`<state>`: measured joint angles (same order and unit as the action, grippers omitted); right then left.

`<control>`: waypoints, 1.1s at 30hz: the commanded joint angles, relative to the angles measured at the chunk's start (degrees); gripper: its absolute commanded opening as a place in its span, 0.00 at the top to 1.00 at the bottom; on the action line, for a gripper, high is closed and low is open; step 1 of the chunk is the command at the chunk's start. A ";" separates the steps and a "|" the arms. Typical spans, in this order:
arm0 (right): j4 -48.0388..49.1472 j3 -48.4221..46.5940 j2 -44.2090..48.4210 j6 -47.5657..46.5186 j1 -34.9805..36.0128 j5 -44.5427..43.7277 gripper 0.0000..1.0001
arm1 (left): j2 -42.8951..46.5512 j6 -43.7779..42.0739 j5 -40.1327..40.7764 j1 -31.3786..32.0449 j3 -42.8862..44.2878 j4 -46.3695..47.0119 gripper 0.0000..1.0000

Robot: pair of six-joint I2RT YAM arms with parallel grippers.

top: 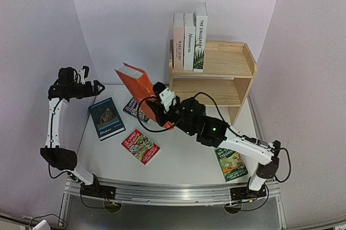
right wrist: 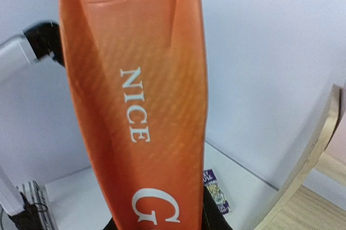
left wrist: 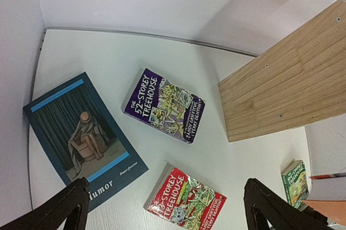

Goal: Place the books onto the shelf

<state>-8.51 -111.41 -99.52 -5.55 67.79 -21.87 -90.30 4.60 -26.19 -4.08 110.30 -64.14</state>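
Top external view: eight books in all. Three white-spined upright books (top: pixel 190 38) stand atop the two-tier light wooden shelf (top: pixel 213 73). Four lie flat on the white table (top: pixel 184 154): dark blue "Humor" book (top: pixel 107 118), purple Treehouse paperback (top: pixel 135 108), red Treehouse paperback (top: pixel 140 146), green Treehouse paperback (top: pixel 231 164). The right gripper (top: pixel 162 113) clamps the tilted orange hardback (top: pixel 139 86), in the air left of the shelf. The left gripper (top: pixel 91 86) hangs spread wide, empty. Pale lilac walls (top: pixel 135 13) enclose the table.

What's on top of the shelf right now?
Three books stand upright, side by side, at the left end of the top board of the shelf in the top view. Anything behind them is covered.
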 commanded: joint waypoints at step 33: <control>24.38 -9.67 15.89 -37.96 -1.69 -38.14 0.99 | 2.92 2.19 -1.40 0.03 -9.47 5.09 0.00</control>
<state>8.74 -114.23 -73.29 -30.42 67.57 -57.00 -88.05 5.95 -25.96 -4.08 101.47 -61.36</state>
